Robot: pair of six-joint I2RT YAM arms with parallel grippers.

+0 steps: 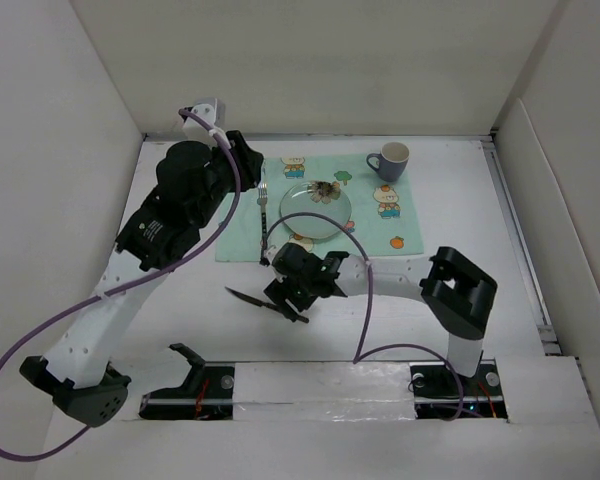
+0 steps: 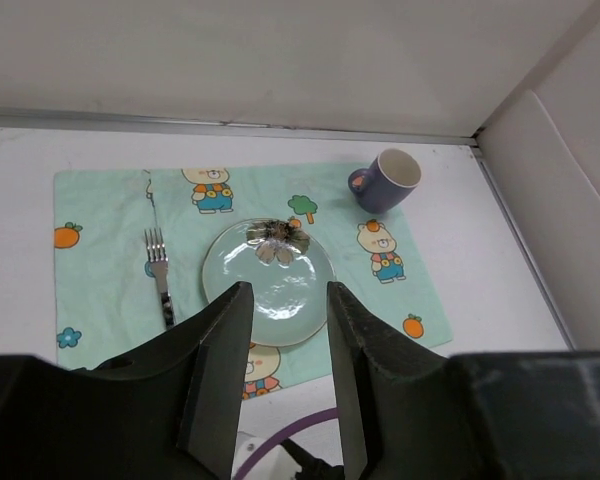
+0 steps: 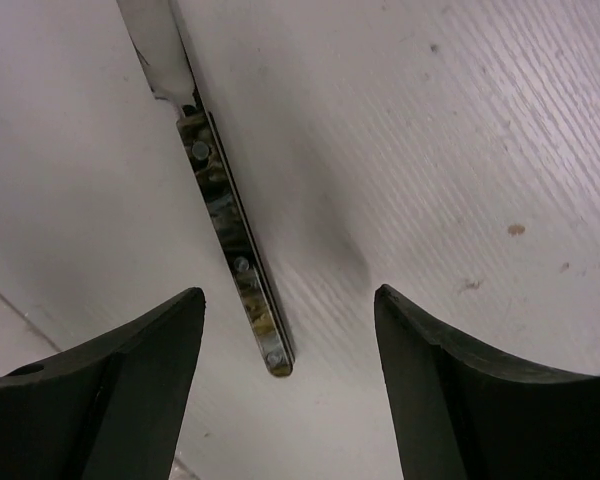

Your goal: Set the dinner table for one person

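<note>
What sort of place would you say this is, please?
Probably a robotics lab test cell, not a dining room: plain white panels box in the dinner table, with a staged plate and mug.

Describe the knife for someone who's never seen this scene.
Find the mint-green placemat on the white table. Just off its near edge, on bare tabletop, the knife lies by the right gripper. Unlike the fork, it's off the mat, with a mottled riveted handle.

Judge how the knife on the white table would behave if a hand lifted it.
Probably stiff: the knife shows a metal blade and riveted handle. Lying flat on the smooth table, it may slide before the right hand grips it. Thin and flat, it seems unlikely to roll.
</note>
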